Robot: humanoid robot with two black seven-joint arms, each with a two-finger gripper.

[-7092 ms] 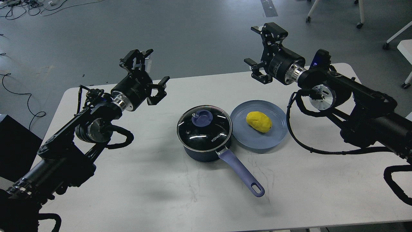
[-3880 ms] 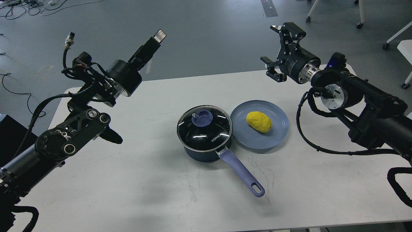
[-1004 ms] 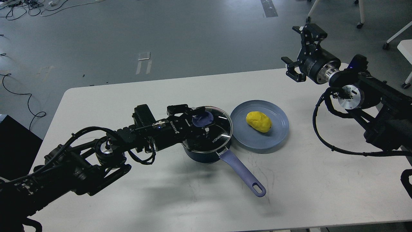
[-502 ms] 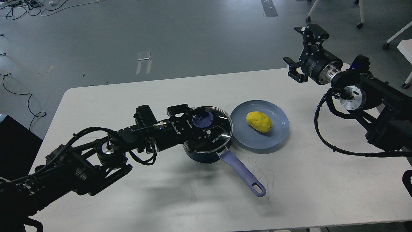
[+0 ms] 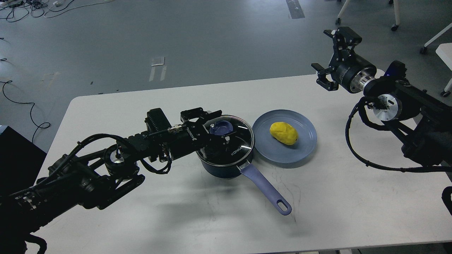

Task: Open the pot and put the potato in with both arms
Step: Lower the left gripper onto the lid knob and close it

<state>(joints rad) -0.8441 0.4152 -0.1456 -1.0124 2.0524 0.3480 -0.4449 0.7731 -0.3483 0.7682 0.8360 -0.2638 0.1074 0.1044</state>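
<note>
The dark navy pot (image 5: 223, 171) stands mid-table, its lavender-blue handle (image 5: 263, 188) pointing to the front right. Its glass lid (image 5: 241, 141) sits flat on the pot's mouth. My left gripper (image 5: 216, 128) reaches in from the left and is shut on the lid's blue knob (image 5: 221, 127). The yellow potato (image 5: 283, 133) lies on the blue-grey plate (image 5: 304, 148) just right of the pot. My right gripper (image 5: 330, 56) is open and empty, held high above the table's far right corner, well away from the potato.
The white table (image 5: 176, 218) has bare surface in front and to the left. A black box (image 5: 14, 155) stands at the left edge. Chair legs and castors (image 5: 394, 27) stand on the floor beyond the table, far right.
</note>
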